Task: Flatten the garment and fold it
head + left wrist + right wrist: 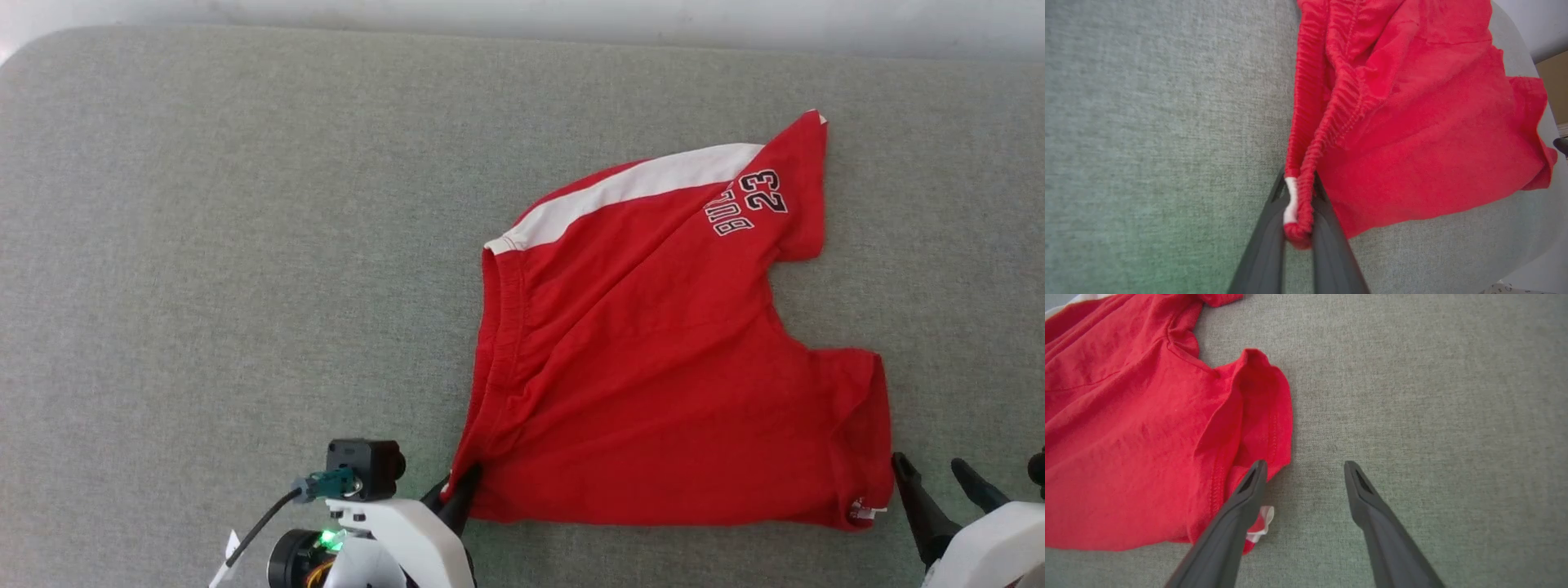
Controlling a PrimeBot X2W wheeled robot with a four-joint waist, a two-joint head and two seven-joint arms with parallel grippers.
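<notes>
A grey cloth-covered surface spreads across the head view, rounded at its far corners.

One pair of red shorts lies on it, right of centre and loosely spread, not yet flat and not yet folded. The waistband faces the robot's left and the two legs point right, so the long axis runs left to right. The near edge stretches from one gripper to the other. One leg lies far and right, the other near and right, with creases running across the cloth.

There are two grippers. The left gripper sits at the near left corner of the shorts. In the left wrist view its fingers are pinched close on the gathered waistband corner, red cloth bunched between them. The right gripper stands wide apart and holds nothing. It is just beside the near leg's hem, which lies to its left. In the right wrist view its left finger overlaps the hem edge, while the other is over bare surface.

The right arm is nearer this hem, so it likely has to shift left before closing.

One white stripe runs along the far side. One printed "BULLS 23" marks the far leg. One small white tag shows at the near hem corner.
</notes>
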